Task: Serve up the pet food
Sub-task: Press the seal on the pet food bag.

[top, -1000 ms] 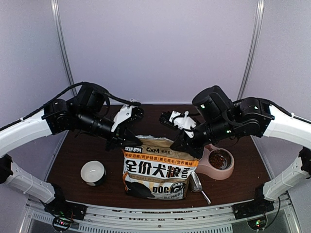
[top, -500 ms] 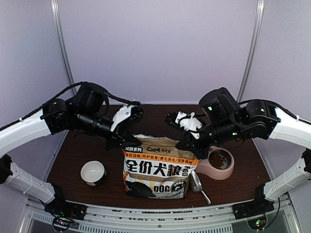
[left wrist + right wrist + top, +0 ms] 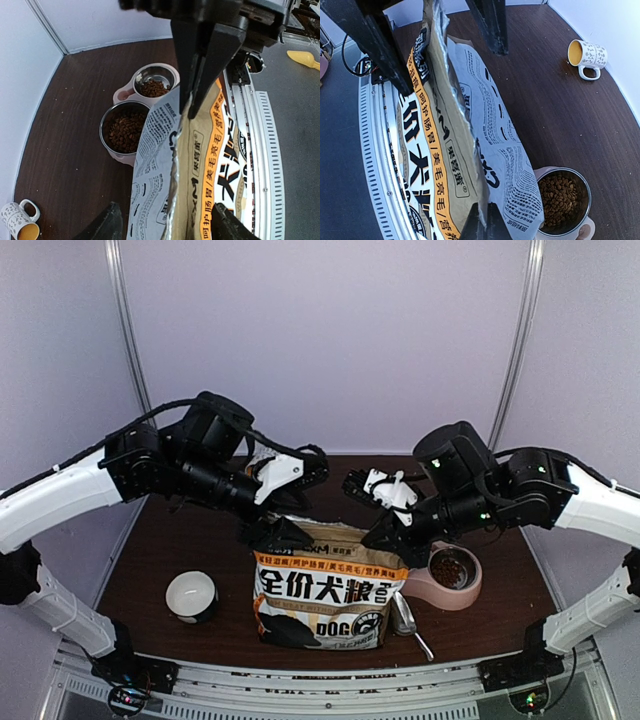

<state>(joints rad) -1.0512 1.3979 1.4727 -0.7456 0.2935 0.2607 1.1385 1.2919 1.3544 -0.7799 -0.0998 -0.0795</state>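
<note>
The pet food (image 3: 452,567) lies as brown kibble in both steel cups of the pink double bowl (image 3: 468,595), right of the upright printed bag (image 3: 320,590). In the left wrist view, kibble (image 3: 125,131) fills the near cup and more sits in the far cup. My left gripper (image 3: 283,532) is open, its fingers (image 3: 109,227) astride the bag's (image 3: 200,165) top left edge without touching it. My right gripper (image 3: 483,226) is shut on the bag's (image 3: 445,145) top right edge, beside the kibble (image 3: 562,197). The bag's mouth looks pressed flat.
A white bowl (image 3: 192,596) stands front left and a metal scoop (image 3: 405,615) lies front right of the bag. A patterned mug (image 3: 586,55) sits near the back wall. The metal rail (image 3: 250,150) runs along the table's front edge.
My left gripper has opened and let go of the bag's top left corner, and the left arm has risen and shifted right. The right gripper stays shut on the bag.
</note>
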